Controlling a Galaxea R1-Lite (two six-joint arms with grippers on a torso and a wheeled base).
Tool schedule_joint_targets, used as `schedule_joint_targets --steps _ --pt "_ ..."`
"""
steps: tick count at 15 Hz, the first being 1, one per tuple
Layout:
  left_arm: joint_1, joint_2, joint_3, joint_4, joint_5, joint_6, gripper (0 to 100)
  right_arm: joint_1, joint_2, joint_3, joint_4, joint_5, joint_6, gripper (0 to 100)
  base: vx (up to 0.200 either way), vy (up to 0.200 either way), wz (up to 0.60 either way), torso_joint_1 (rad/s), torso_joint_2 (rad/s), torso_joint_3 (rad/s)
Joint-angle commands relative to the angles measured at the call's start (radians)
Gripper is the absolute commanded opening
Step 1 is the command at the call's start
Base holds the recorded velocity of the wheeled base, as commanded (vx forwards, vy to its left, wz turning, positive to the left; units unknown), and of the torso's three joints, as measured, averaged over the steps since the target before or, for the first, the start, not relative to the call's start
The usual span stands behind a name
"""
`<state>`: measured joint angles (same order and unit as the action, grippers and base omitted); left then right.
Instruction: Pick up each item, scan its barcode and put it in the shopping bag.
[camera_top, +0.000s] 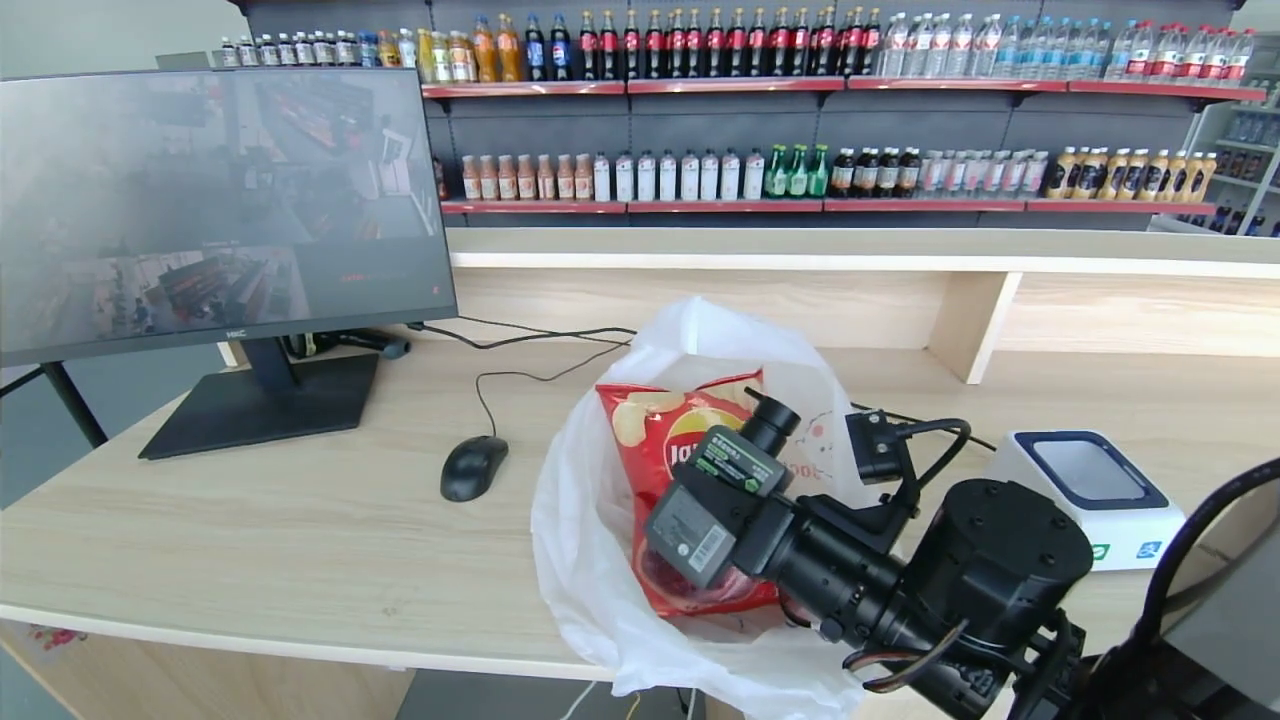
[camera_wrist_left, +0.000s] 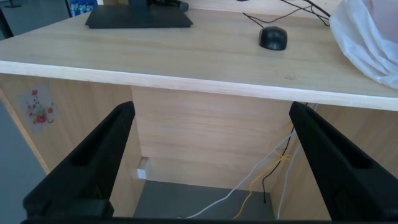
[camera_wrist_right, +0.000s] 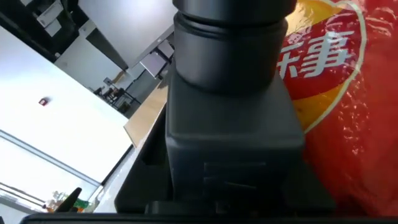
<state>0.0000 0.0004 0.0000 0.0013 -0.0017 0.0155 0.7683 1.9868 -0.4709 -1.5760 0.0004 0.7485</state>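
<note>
Chip bag (camera_top: 655, 440): glossy red, crinkled

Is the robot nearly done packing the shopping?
Nearly, it seems. The chips already lie inside the shopping bag. The right gripper is down in the bag against them. To do: letting go of the dark, black-capped item it still holds, then drawing that arm out. The left gripper hangs open, empty, below the counter.
</note>
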Motion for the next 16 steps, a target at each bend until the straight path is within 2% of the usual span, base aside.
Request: schedule_joint_targets --steps 1,4,13,14,16 --pt "0.000 0.000 0.000 0.000 0.000 0.000 100 -0.001 0.010 0.008 0.005 -0.002 -0.011 0 0.000 0.000 0.00 0.000 0.00 0.000" --pt "0.000 0.000 0.000 0.000 0.000 0.000 100 -0.006 0.010 0.003 0.005 0.001 -0.054 0 0.000 0.000 0.00 0.000 0.00 0.000" --pt "0.000 0.000 0.000 0.000 0.000 0.000 100 -0.017 0.010 0.005 0.005 -0.008 -0.051 0 0.000 0.000 0.00 0.000 0.00 0.000" --pt "0.000 0.000 0.000 0.000 0.000 0.000 100 -0.020 0.010 -0.003 0.005 -0.008 -0.047 100 0.000 0.000 0.00 0.000 0.00 0.000" --pt "0.000 0.000 0.000 0.000 0.000 0.000 100 -0.023 0.009 -0.005 0.005 -0.008 -0.047 100 0.000 0.000 0.00 0.000 0.00 0.000"
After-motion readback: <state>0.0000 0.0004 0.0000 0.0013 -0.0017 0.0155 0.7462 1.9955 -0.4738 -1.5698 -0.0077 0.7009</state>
